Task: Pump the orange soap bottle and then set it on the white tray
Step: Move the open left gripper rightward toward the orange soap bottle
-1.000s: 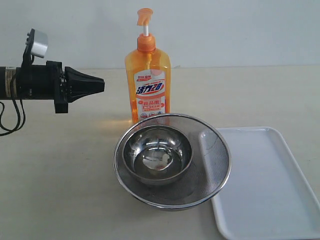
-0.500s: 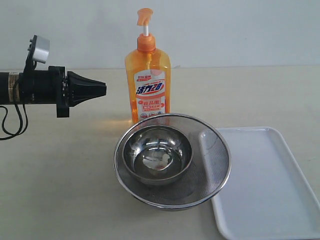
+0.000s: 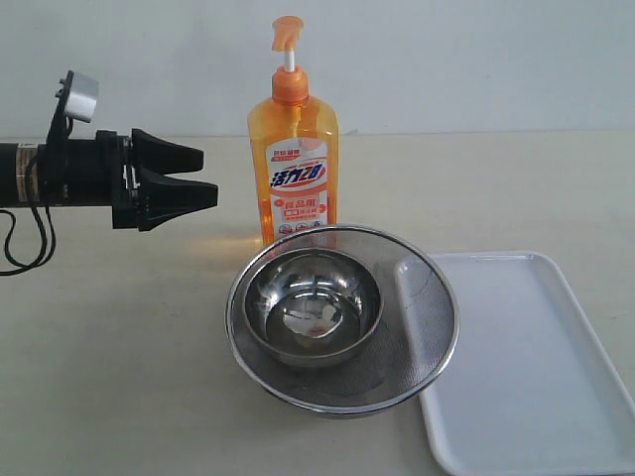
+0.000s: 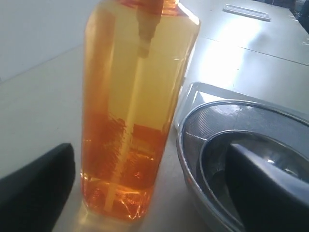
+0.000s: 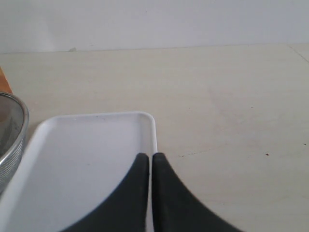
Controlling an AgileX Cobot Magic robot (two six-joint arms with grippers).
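The orange soap bottle (image 3: 294, 169) stands upright at the back of the table, its pump head (image 3: 287, 34) raised on a white stem. My left gripper (image 3: 206, 176) hovers just left of the bottle at label height, open and empty, a short gap away. In the left wrist view the bottle (image 4: 135, 106) fills the space between my spread black fingers (image 4: 34, 188). The white tray (image 3: 526, 357) lies flat at the front right. My right gripper (image 5: 151, 157) is shut and empty above the tray's rim (image 5: 153, 133); it is outside the exterior view.
A steel mesh strainer bowl (image 3: 422, 327) sits in front of the bottle, touching the tray's left edge, with a smaller steel bowl (image 3: 314, 302) inside it. The strainer's rim (image 4: 193, 159) lies close beside the bottle's base. A pale wall backs the table.
My left gripper has opened; its fingers were together one second ago and now stand apart. It also edged slightly down. Bottle, bowls and tray have not moved.
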